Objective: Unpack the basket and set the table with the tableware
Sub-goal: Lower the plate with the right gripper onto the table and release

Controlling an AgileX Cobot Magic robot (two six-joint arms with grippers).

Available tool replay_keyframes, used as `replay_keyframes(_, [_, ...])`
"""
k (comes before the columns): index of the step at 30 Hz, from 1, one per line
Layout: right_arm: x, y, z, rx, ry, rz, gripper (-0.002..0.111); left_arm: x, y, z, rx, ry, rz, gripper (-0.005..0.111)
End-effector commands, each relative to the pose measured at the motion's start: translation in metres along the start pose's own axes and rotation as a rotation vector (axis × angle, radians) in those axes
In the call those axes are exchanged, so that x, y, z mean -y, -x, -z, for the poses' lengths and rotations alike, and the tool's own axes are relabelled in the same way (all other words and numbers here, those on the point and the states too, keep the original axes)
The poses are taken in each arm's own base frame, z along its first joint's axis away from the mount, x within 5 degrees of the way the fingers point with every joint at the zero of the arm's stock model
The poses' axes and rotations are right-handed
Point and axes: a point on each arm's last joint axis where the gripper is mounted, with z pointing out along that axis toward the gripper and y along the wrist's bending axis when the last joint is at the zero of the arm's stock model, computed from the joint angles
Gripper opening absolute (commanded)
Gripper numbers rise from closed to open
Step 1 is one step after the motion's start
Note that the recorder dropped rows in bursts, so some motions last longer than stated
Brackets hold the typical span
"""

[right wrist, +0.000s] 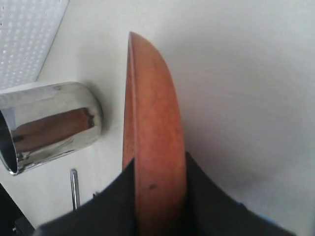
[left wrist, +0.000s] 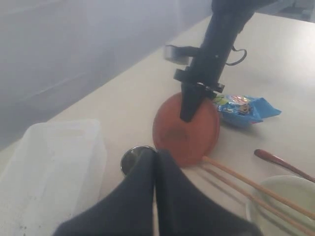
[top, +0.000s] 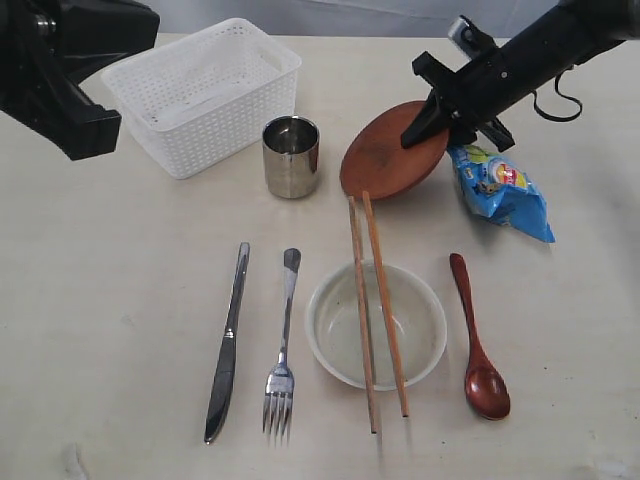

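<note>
My right gripper (top: 424, 122) is shut on the rim of the brown saucer (top: 385, 155), which stands tilted on edge between the steel cup (top: 291, 156) and the blue snack bag (top: 503, 190); in the right wrist view the saucer (right wrist: 155, 132) sits clamped between both fingers. The white basket (top: 205, 95) stands at the back left of the table (top: 110, 300). At the front lie the knife (top: 228, 345), fork (top: 283, 350), cream bowl (top: 376, 325) with two chopsticks (top: 380, 310) across it, and the wooden spoon (top: 478, 345). My left gripper (left wrist: 156, 162) is shut and holds nothing, raised near the basket.
The left arm's black body (top: 60, 70) hangs over the table's back left corner. The snack bag lies just right of the saucer, under the right arm (top: 530, 55).
</note>
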Motion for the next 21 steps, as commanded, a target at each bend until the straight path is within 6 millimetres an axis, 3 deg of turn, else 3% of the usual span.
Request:
replay_keyframes(1, [0.0054, 0.0038, -0.0002, 0.029, -0.034, 0.009, 0.0, -0.0001, -0.0007, 0.0014, 0.001, 0.001, 0.017, 0.0])
replay_keyframes(4, [0.0075, 0.0034, -0.0002, 0.025, -0.058, 0.0, 0.002, -0.0001, -0.0007, 0.0014, 0.001, 0.001, 0.017, 0.0])
replay_keyframes(6, [0.0115, 0.0028, 0.0001, 0.019, -0.102, -0.018, 0.022, -0.0001, -0.0007, 0.0014, 0.001, 0.001, 0.017, 0.0])
replay_keyframes(8, [0.0117, 0.0027, 0.0002, 0.018, -0.104, -0.017, 0.031, -0.0001, -0.0007, 0.0014, 0.001, 0.001, 0.017, 0.0])
replay_keyframes(12, [0.0118, 0.0029, 0.0002, 0.02, -0.105, -0.017, 0.032, -0.0001, -0.0007, 0.0014, 0.001, 0.001, 0.017, 0.0])
replay_keyframes(16, [0.0119, 0.0033, 0.0002, 0.024, -0.106, -0.017, 0.052, -0.0006, -0.0001, 0.0015, 0.007, 0.007, 0.017, 0.0])
replay_keyframes(21, [0.012, 0.0035, 0.0002, 0.027, -0.107, -0.017, 0.053, -0.0006, -0.0001, 0.0015, 0.007, 0.007, 0.017, 0.0])
